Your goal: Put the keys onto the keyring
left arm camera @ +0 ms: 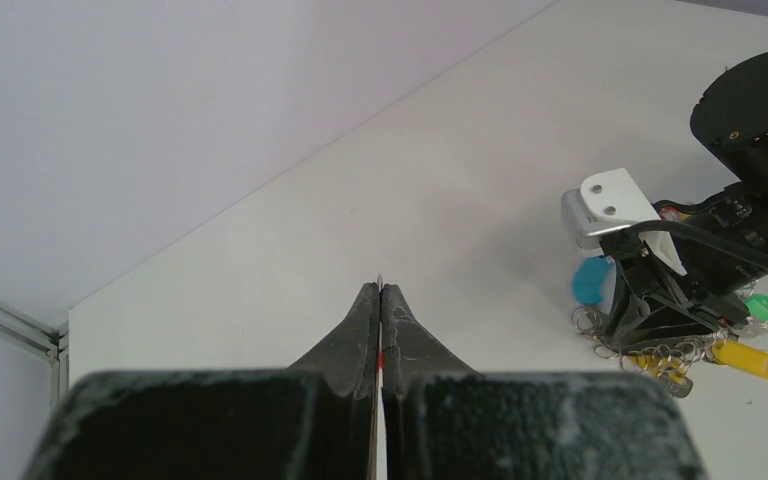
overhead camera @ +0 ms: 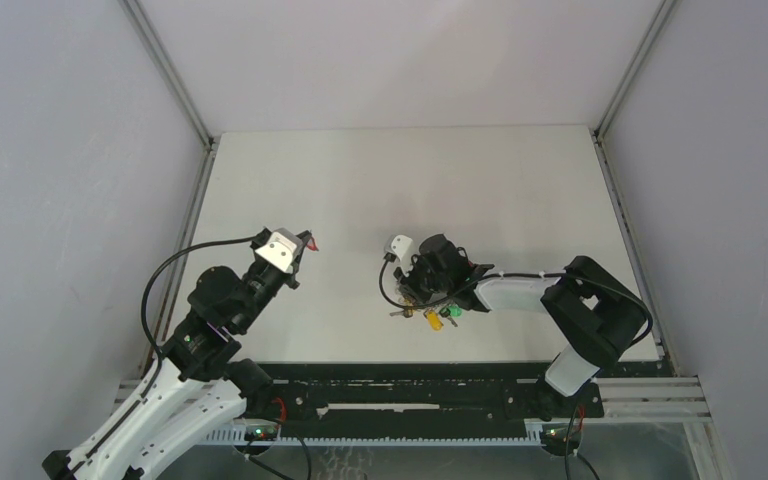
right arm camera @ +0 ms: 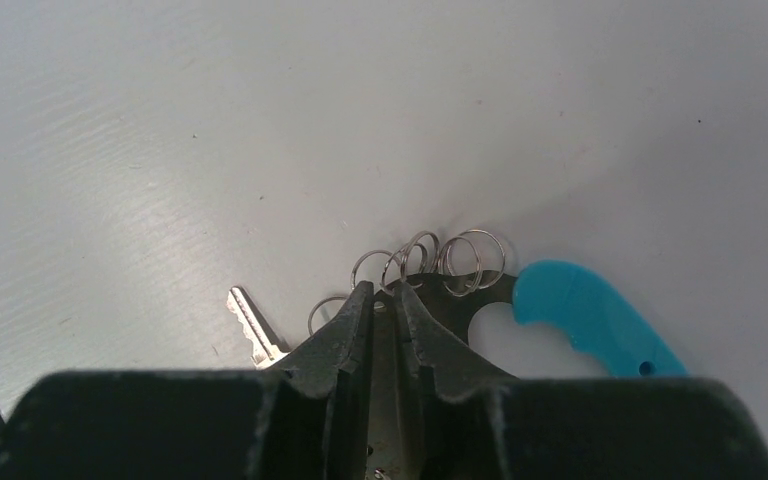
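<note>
My left gripper hangs over the table's left half, shut on the key. Its red tag pokes out at the fingertips. In the left wrist view the left gripper is pressed flat together, with a red sliver and a thin metal edge showing between the pads. The keyring lies right of centre, part light-blue band and part dark band, with small split rings along its rim. My right gripper is shut on the dark band. In the top view the right gripper covers most of the keyring.
Yellow and green tagged keys fan out from the keyring on its near side. A bare silver key lies left of the right fingers. Grey walls and metal rails border the white table.
</note>
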